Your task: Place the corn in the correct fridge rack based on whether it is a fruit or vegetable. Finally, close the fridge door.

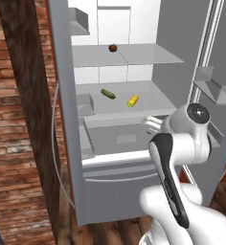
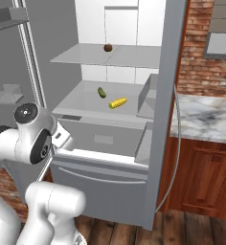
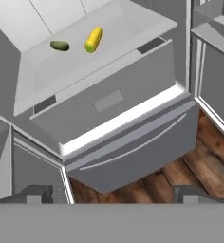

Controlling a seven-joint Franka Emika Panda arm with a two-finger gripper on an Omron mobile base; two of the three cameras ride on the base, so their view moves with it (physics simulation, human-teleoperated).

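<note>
White arm links fill the lower right of the left base view and the lower left of the right base view, reaching toward the open fridge. At the bottom edge of the hand view the two dark fingers (image 3: pixel 38 193) stand well apart, with nothing between them; the gripper (image 3: pixel 111 194) hangs over the wooden floor (image 3: pixel 204 161) in front of the fridge's lower drawer (image 3: pixel 133 152).

On the fridge rack (image 1: pixel 153 98), the lower pale-grey shelf, the corn (image 1: pixel 133 101) lies on its side near the middle of the left base view. In the right base view it sits at centre (image 2: pixel 118 102), and in the hand view near the top, slightly left of centre (image 3: pixel 93 39). A dark green cucumber (image 1: pixel 107 94) lies on the same shelf, near the corn but apart from it, to its left in all three views (image 2: pixel 102 92) (image 3: pixel 60 45).

On the upper shelf (image 1: pixel 148 57) a small dark reddish fruit (image 1: pixel 113 48) rests near the back, at the top of both base views (image 2: pixel 107 47).

Both fridge doors stand open: one door (image 1: pixel 220 72) along the right side of the left base view, with door bins on its inner face. A marble-topped bench (image 2: pixel 206 117) over wooden cabinets shows at the right of the right base view, against a brick wall (image 2: pixel 196 43).
</note>
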